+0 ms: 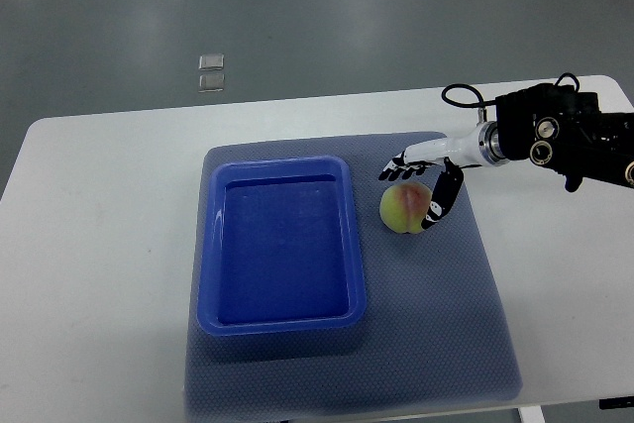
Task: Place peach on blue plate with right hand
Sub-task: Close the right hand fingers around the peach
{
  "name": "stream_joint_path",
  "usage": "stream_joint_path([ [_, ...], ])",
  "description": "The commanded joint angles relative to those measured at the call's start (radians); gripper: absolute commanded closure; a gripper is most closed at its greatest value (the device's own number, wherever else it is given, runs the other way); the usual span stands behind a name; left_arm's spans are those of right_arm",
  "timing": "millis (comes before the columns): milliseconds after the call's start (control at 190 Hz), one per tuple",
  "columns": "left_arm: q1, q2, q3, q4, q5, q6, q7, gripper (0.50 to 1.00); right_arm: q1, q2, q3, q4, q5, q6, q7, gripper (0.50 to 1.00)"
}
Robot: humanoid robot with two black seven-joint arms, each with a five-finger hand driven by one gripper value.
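Observation:
A yellow-green peach [401, 210] with a pink blush rests on the blue-grey mat [446, 314], just right of the blue plate [210, 245], a deep rectangular tray with nothing in it. My right hand [408, 197] reaches in from the right edge and stands around the peach. Its fingers [393, 169] are stretched out past the peach's far side. Its thumb [439, 200] lies against the peach's right side. The fingers are not closed on the fruit. The left arm is out of view.
The mat lies on a white table [99, 245] and the tray sits on its left half. My right forearm [565, 136] with a black cable loop hovers over the table's right end. Grey floor lies beyond the far edge.

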Motion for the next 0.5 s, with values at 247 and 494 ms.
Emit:
stream_joint_path([
  [247,0.0,0.0,-0.002,0.002,0.0,0.0,0.0,0.5,-0.044,0.015,0.0,-0.013,-0.049,-0.063,0.024,0.65],
  [494,0.0,0.0,-0.002,0.003,0.0,0.002,0.0,0.5,-0.067,0.021,0.006,-0.018,-0.064,-0.074,0.03,0.799],
])
